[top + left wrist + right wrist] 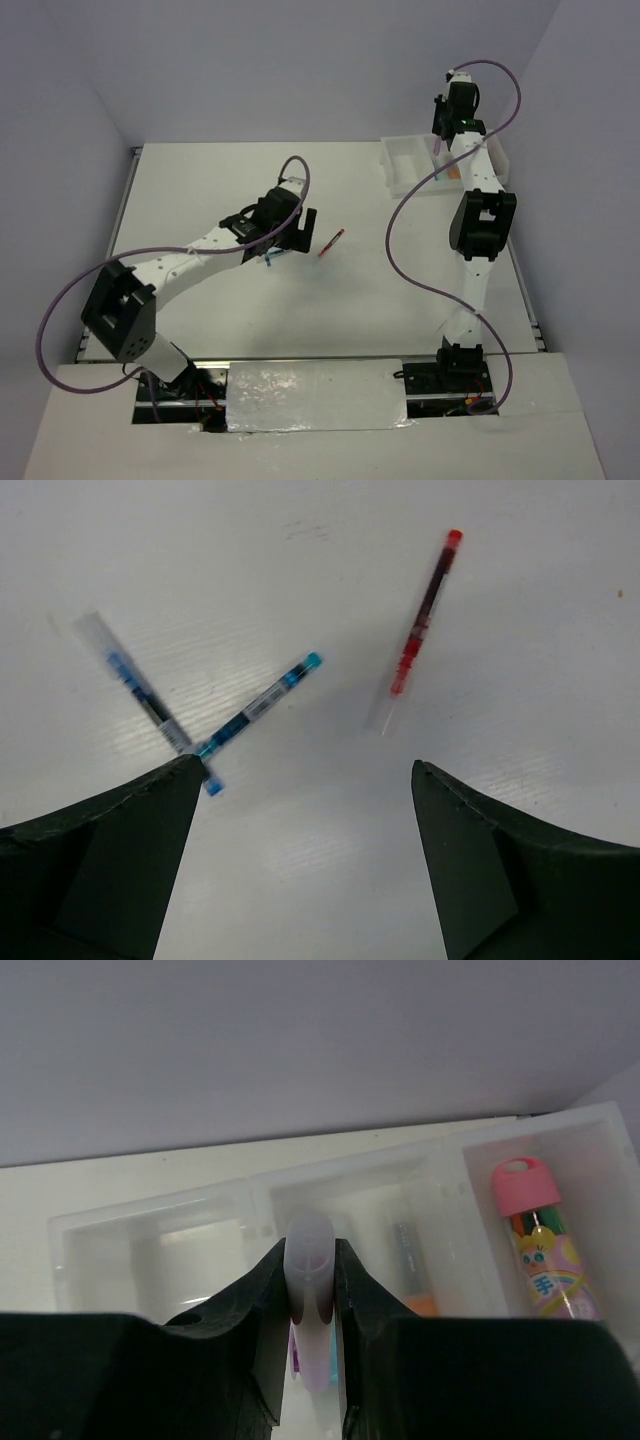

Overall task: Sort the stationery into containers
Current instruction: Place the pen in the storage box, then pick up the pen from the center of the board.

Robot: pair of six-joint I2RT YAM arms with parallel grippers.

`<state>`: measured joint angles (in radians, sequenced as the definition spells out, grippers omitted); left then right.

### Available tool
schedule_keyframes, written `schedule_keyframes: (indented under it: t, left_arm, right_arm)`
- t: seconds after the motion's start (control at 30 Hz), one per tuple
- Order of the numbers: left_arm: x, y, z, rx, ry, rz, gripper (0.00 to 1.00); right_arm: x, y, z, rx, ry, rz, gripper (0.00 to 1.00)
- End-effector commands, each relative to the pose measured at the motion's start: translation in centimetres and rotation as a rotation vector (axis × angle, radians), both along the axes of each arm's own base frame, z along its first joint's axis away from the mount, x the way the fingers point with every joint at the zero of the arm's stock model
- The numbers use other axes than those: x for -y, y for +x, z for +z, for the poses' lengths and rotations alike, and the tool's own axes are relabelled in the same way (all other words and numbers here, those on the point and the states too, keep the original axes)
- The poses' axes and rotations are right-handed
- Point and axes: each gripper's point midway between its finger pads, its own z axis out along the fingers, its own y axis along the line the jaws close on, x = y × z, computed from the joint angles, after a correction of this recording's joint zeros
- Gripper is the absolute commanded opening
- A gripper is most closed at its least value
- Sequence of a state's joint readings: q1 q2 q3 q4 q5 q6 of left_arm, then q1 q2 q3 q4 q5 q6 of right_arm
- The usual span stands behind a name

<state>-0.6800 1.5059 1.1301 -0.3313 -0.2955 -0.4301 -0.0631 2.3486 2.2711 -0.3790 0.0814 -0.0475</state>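
Right gripper (309,1295) clamps a purple highlighter (310,1245) over the tray's (150,1218) middle compartment, centre frame, so dropping it seems next; left gripper (305,770) hovers spread above crossed blue pens (255,705).

Operator: Top camera?
Inspector: Yours sits high behind both arm bases, far off, facing down over the table (250,320).
Operator: Wrists?
Inspector: Close. Your left looks past its fingers (100,870) at the red pen (420,620) ahead; your right, the tray (150,1210) ahead. Top view shares both.
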Motion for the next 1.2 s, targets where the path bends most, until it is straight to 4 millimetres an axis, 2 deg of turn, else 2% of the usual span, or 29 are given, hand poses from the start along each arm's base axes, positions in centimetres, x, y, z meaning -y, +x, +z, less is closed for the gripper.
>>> schedule_keyframes:
  t: [0.0,0.07,0.13,0.23,0.27,0.3,0.4,0.43,0.47,0.53,0.57,0.6,0.63,0.67,0.7,0.73,0.77,0.8,0.83,0.87,0.9,0.93,0.97,1.07,1.1,1.13,1.17]
  left_arm:
    - [4.8,1.9,0.7,0.050,-0.044,-0.206,0.98]
    - [6.4,2.7,0.1,0.060,-0.031,-0.268,0.96]
    - [7.3,3.4,0.2,0.085,-0.042,-0.285,0.97]
    - [8.8,4.7,-0.3,0.078,-0.047,-0.313,0.97]
    - [9.2,4.9,-1.5,0.052,-0.030,-0.321,0.96]
    - [9.8,5.1,-1.2,0.054,-0.040,-0.335,0.95]
    - [10.4,5.4,-1.6,0.052,-0.038,-0.355,0.94]
    - [10.4,5.4,-1.6,0.049,-0.036,-0.355,0.93]
    - [10.5,5.4,-1.6,0.047,-0.040,-0.360,0.92]
    - [10.9,5.1,-1.6,0.035,-0.048,-0.389,0.92]
    - [10.9,5.1,-2.5,0.013,-0.034,-0.390,0.92]
    - [11.1,5.4,-2.1,0.012,-0.029,-0.385,0.91]
    - [10.7,5.3,-2.6,-0.009,-0.008,-0.371,0.90]
    - [10.6,5.2,-2.8,-0.017,-0.013,-0.355,0.88]
    - [10.4,5.1,-2.7,-0.016,-0.017,-0.338,0.87]
    - [9.8,5.4,-2.2,-0.007,-0.028,-0.273,0.87]
    - [9.1,5.4,-0.6,0.020,-0.044,-0.224,0.88]
    - [7.9,5.3,-0.2,0.023,-0.034,-0.158,0.88]
    - [7.0,5.2,0.5,0.018,-0.061,-0.059,0.89]
    - [4.5,4.7,2.0,0.040,-0.031,0.042,0.90]
    - [3.3,4.4,2.9,0.052,-0.033,0.105,0.91]
    - [1.9,3.6,5.5,0.079,-0.099,0.202,0.91]
    - [-0.5,2.5,5.2,0.067,-0.074,0.309,0.92]
    - [-5.2,-0.5,8.0,0.106,-0.099,0.438,0.95]
    - [-6.4,-1.3,8.8,0.123,-0.115,0.478,0.96]
    - [-7.9,-2.6,11.1,0.169,-0.188,0.515,0.98]
    - [-9.0,-3.5,10.8,0.176,-0.185,0.524,0.99]
  right_arm:
    - [2.3,0.5,-0.2,0.006,-0.013,-0.022,0.10]
    - [3.5,0.5,-1.1,0.010,0.003,-0.046,0.13]
    - [4.0,0.5,-1.3,0.021,0.023,-0.047,0.23]
    - [3.9,0.5,-1.7,0.021,0.062,-0.027,0.73]
    - [3.8,0.6,-1.8,0.017,0.067,-0.028,0.93]
    - [3.8,0.7,-1.3,0.024,0.072,-0.030,1.00]
    - [2.9,0.5,-0.1,0.042,0.142,-0.028,1.00]
    - [2.6,0.0,1.9,0.070,0.160,-0.033,1.00]
    - [1.9,-0.6,1.6,0.052,0.176,-0.040,1.00]
    - [0.4,-1.8,2.7,0.058,0.211,-0.059,1.00]
    - [-0.2,-3.6,3.7,0.056,0.210,-0.083,1.00]
    - [-1.7,-4.4,4.4,0.069,0.229,-0.091,1.00]
    - [-2.7,-5.5,4.6,0.068,0.250,-0.090,1.00]
    - [-3.9,-8.1,4.5,0.047,0.272,-0.078,1.00]
    - [-7.4,-9.1,4.7,0.052,0.302,-0.024,1.00]
    - [-8.4,-10.5,4.4,0.046,0.308,-0.027,1.00]
    - [-9.8,-13.2,0.6,-0.032,0.304,-0.034,1.00]
    - [-13.4,-14.6,3.1,0.040,0.328,0.021,1.00]
    - [-14.4,-15.9,2.3,0.034,0.320,-0.002,1.00]
    - [-15.9,-17.9,0.8,0.000,0.349,-0.019,1.00]
    - [-17.2,-18.8,0.0,-0.015,0.352,-0.024,1.00]
    - [-19.6,-20.1,-0.9,-0.027,0.337,-0.032,1.00]
    - [-21.8,-21.5,-2.5,-0.052,0.356,-0.041,1.00]
    - [-25.2,-23.1,-4.8,-0.095,0.373,-0.057,0.98]
    - [-26.2,-23.5,-7.4,-0.153,0.333,-0.066,0.97]
    - [-27.9,-23.2,-6.8,-0.148,0.323,-0.073,0.96]
    - [-28.5,-23.5,-7.7,-0.182,0.316,-0.106,0.96]
